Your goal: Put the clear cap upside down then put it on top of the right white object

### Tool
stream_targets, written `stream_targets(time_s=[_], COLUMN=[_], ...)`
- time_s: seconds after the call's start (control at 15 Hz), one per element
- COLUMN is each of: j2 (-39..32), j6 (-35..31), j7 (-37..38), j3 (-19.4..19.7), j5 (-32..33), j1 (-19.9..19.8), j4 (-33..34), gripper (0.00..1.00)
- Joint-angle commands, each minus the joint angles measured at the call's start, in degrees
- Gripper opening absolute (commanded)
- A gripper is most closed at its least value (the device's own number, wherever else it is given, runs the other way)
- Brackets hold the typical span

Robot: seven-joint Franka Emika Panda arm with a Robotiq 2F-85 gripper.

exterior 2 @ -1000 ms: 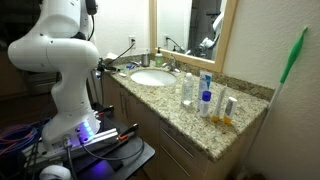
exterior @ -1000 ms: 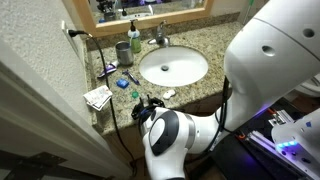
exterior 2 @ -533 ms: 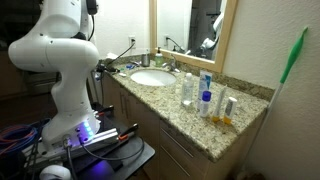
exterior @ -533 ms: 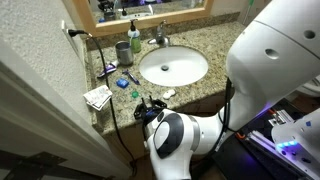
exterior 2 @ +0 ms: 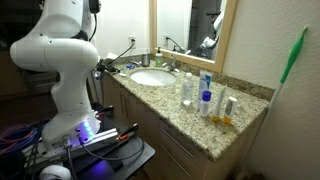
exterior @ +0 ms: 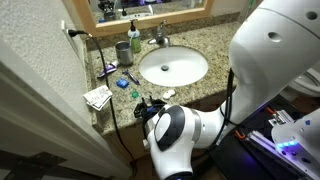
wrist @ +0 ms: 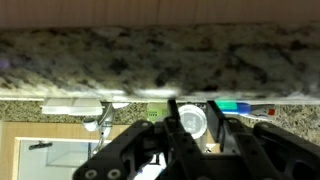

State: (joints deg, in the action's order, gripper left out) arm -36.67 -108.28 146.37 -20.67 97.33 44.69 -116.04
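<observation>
In the wrist view my gripper [wrist: 192, 108] comes in from the bottom, its two dark fingers [wrist: 172, 118] pressed against either side of the clear cap [wrist: 192, 121]. The cap's round face is turned toward the camera. In an exterior view the gripper [exterior: 150, 104] sits low at the front edge of the granite counter [exterior: 205, 45], left of the sink, and the cap cannot be made out there. The small white oval lump [exterior: 168, 95] lies on the counter just right of the gripper, near the sink's front rim.
An oval white sink [exterior: 175, 68] fills the counter's middle, with a faucet [exterior: 158, 35] behind it. A grey metal cup [exterior: 122, 50], blue items [exterior: 124, 82] and a folded white printed sheet [exterior: 97, 97] lie to the left. Several bottles [exterior 2: 205, 95] stand on the counter beyond the sink.
The arm's large white link has shifted slightly in the exterior view. The gripper stays at the counter's front edge.
</observation>
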Motion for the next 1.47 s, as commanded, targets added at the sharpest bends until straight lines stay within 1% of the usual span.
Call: stream_targets(time_s=[0.0, 0.07, 0.13, 0.2, 0.47, 0.53, 0.67, 0.87, 0.93, 1.0, 1.13, 1.2, 1.4], j2=[-0.32, -0.11, 0.16, 0.35, 1.15, 1.34, 3.26, 9.6, 12.36, 14.97, 19.76, 22.54, 30.28], j6=[-7.47, -8.73, -9.71, -10.65, -16.12, -17.4, -19.07, -23.15, -27.02, -31.85, -39.92, -44.27, -55.06], j7=[-0.47, -0.82, -1.2, -1.66, -4.05, -4.59, -7.54, -14.24, -15.8, -16.07, -17.65, -18.79, -24.67], j3=[-2.14, -2.52, -2.85, -3.08, -3.56, -3.66, -4.32, -6.19, -6.7, -6.89, -6.95, -6.48, -4.96], j5=[-0.61, -0.71, -0.84, -0.97, -1.65, -1.78, -4.34, -12.22, -14.4, -14.67, -18.1, -19.53, -27.4], j1=[-4.49, -5.21, -5.83, -6.36, -8.55, -9.14, -10.36, -13.37, -15.17, -16.8, -20.16, -21.6, -25.02], j4=[-2.45, -2.62, -2.76, -2.79, -2.72, -2.81, -3.68, -7.38, -9.24, -11.15, -14.54, -16.22, -20.99], gripper=[0.08, 0.58, 0.59, 0.64, 0.91, 0.99, 1.0, 1.0, 1.0, 1.0, 1.0, 1.0, 1.0])
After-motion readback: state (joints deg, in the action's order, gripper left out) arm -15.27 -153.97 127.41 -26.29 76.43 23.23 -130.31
